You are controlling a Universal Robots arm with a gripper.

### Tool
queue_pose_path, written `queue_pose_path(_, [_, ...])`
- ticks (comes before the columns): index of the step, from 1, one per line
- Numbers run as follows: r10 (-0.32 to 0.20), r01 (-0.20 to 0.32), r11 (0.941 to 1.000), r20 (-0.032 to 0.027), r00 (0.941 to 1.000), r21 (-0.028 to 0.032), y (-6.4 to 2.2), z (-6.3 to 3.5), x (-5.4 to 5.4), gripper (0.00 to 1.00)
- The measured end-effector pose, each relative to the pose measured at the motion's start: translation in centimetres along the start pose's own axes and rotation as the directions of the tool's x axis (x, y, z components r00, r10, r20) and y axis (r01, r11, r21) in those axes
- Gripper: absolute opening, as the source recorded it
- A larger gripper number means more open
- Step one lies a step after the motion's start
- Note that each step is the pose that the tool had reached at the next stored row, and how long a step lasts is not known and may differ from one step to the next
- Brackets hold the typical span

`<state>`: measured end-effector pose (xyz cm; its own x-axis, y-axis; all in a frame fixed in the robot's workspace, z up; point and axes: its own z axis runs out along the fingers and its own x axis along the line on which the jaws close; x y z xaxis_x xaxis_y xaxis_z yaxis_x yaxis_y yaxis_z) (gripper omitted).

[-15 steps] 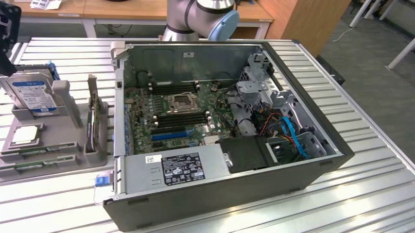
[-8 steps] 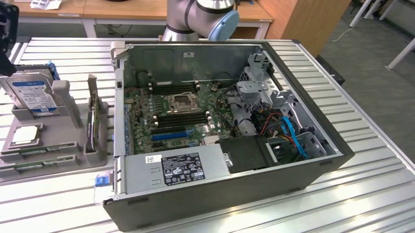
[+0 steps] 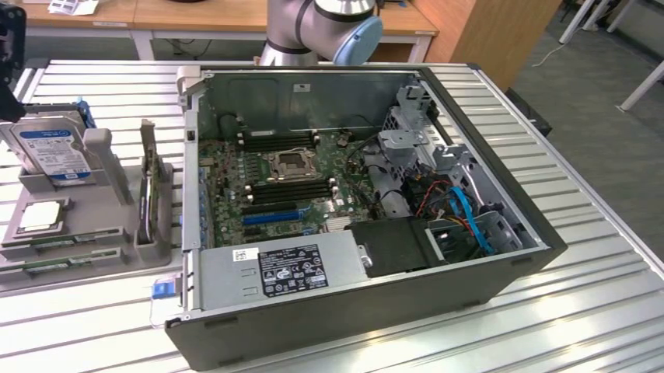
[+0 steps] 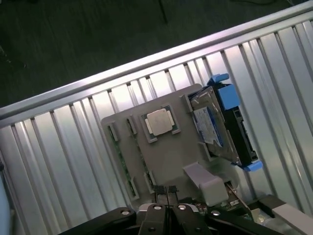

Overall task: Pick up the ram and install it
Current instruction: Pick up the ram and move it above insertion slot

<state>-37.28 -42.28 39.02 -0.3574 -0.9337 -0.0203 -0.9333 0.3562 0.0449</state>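
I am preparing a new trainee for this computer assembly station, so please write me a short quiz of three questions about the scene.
1. True or false: the gripper is shut and holds nothing.
2. Which part lies flat in the grey holder beside the hard drive? A) a fan B) the silver processor chip C) a screwdriver
3. Short answer: where does the ram lie now?
Key: 1 true; 2 B; 3 in the grey holder, outside the computer case.
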Motion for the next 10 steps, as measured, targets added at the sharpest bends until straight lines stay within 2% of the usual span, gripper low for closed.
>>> queue_pose_path(5, [-0.054,0.054,0.9985,-0.0023,0.9985,-0.0011,0.0,0.0,0.0,0.1])
queue_pose_path(10, [-0.119,0.119,0.9929,-0.0051,0.9929,-0.0026,0.0,0.0,0.0,0.1])
